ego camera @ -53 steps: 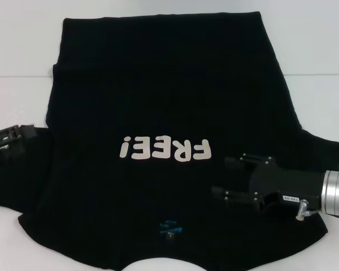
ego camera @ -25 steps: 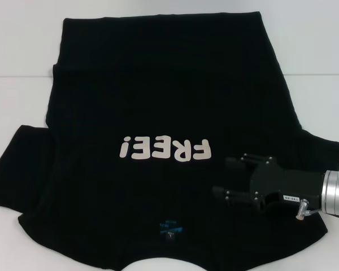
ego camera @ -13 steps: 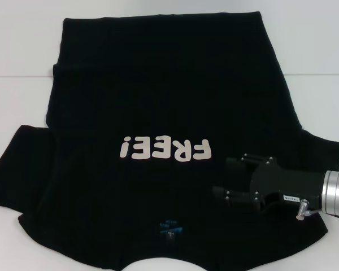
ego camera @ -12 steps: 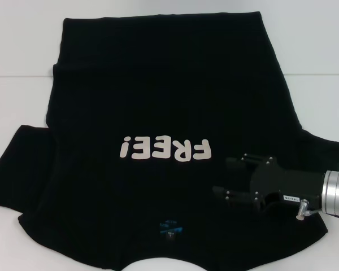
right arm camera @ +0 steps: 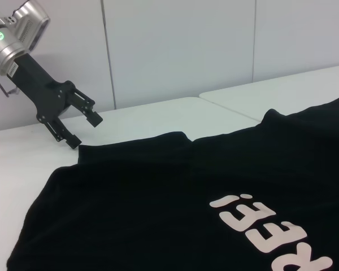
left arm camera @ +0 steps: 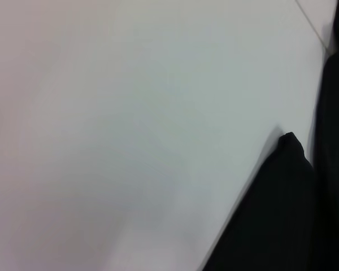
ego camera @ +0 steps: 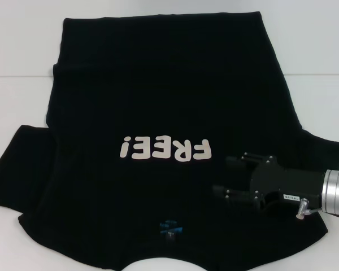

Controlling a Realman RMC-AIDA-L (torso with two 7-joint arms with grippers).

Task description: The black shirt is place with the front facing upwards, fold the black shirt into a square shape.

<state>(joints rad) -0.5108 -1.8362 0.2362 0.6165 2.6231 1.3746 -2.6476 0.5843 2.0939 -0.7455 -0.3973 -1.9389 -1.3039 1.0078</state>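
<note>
Right gripper (ego camera: 225, 179): held low over the black shirt (ego camera: 158, 101) near its right shoulder, below and to the right of the cream "FREE!" lettering (ego camera: 164, 149); fingers spread apart, nothing gripped. Left gripper (right arm camera: 82, 127): seen from the right wrist view, raised beside the shirt's left sleeve edge, fingers parted and empty. Shirt is laid flat, front up, on the white table (ego camera: 22, 107), collar nearest the robot, blue neck label (ego camera: 170, 227) visible.

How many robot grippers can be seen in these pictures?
2. The right gripper hangs open over the black shirt near its right sleeve. The left gripper, also open, is beside the left sleeve, seen only from the right wrist.
</note>
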